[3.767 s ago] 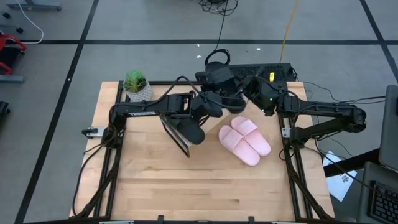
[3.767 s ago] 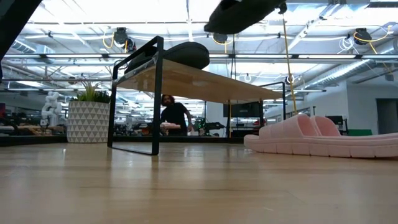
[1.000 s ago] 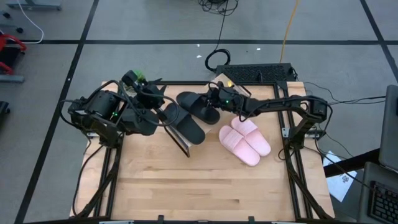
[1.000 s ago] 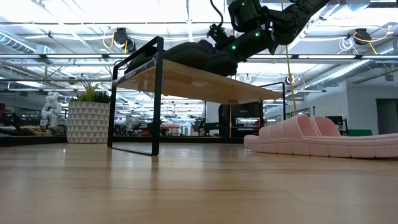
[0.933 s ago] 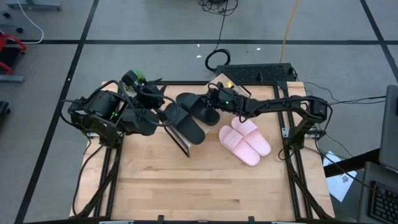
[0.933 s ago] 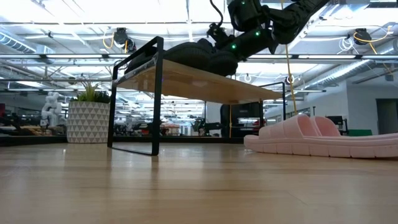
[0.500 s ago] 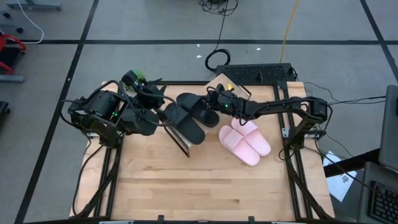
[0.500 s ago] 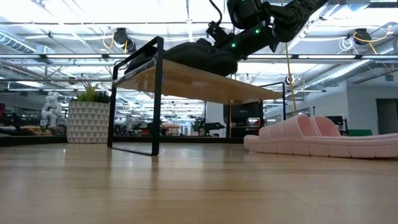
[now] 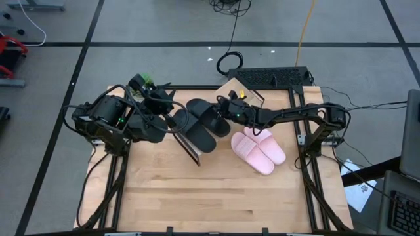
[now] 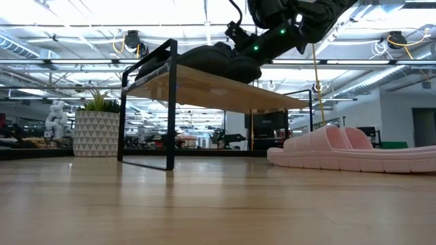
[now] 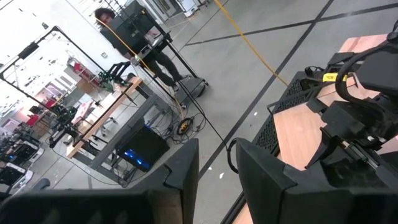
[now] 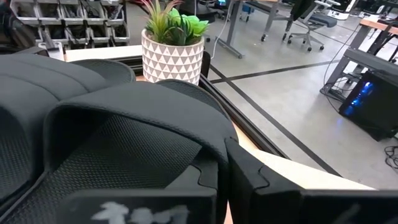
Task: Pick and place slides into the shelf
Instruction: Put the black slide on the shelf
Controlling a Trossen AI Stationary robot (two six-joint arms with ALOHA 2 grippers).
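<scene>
Two black slides lie side by side on the top board of the shelf (image 9: 190, 149): one nearer the table's front (image 9: 199, 133), one behind it (image 9: 209, 117). My right gripper (image 9: 228, 113) is shut and reaches in from the right, against the rear black slide (image 12: 124, 124). The low view shows it above the shelf (image 10: 204, 87). The pale pink pair (image 9: 258, 148) rests sole-down on the table to the shelf's right. My left gripper (image 11: 217, 180) is drawn back at the table's left, open, with nothing between its fingers. My right gripper's shut fingers (image 12: 239, 180) lie against the rear black slide at the side end of its wide strap (image 12: 208, 140). They come nearly level from the table's right and far side. The slide lies flat on the shelf's top board.
A potted plant (image 10: 95, 129) stands at the table's far left corner, behind my left arm (image 9: 125, 121). The near half of the table (image 9: 210, 196) is bare wood. A dark frame edges the table.
My right gripper has moved down and across to the rear black slide, staying shut, and its arm has swung with it. My left arm has moved up and back.
</scene>
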